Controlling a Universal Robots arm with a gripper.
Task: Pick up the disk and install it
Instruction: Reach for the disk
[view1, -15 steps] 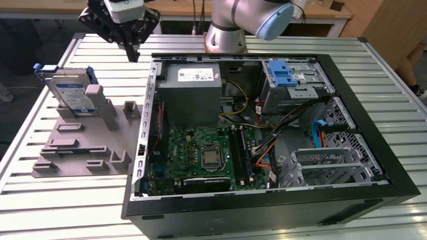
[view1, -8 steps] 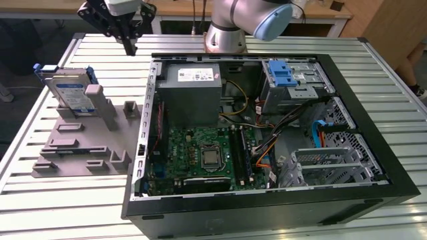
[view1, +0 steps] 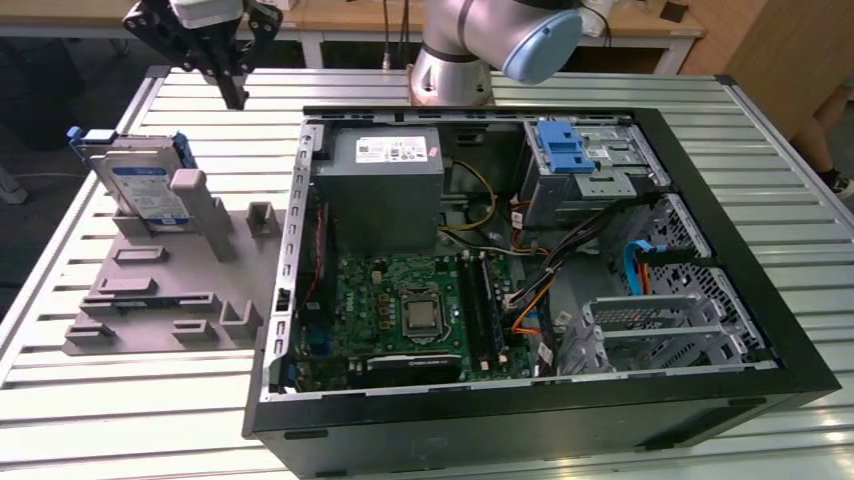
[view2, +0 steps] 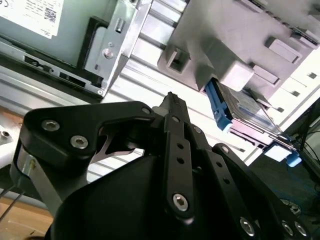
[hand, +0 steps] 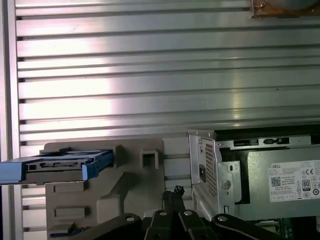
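Step judged: approach for pickup, disk (view1: 144, 185) not yet grasped. Disk upright in grey holder (view1: 214, 270). Gripper (view1: 238, 98) near holder, above it, apart from disk; jaws pressed together, empty. Grasp likely needs jaws spread first.

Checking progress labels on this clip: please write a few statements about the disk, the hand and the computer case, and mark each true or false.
1. The flat silver metal hard drive in a blue plastic carrier stands on edge in the grey plastic holder. True.
2. The black robot hand grips the drive. False: it hangs apart from the drive, shut on nothing.
3. The black metal computer case lies open, its green motherboard showing. True.
4. The drive sits inside the case. False: it is in the holder, beside the case.
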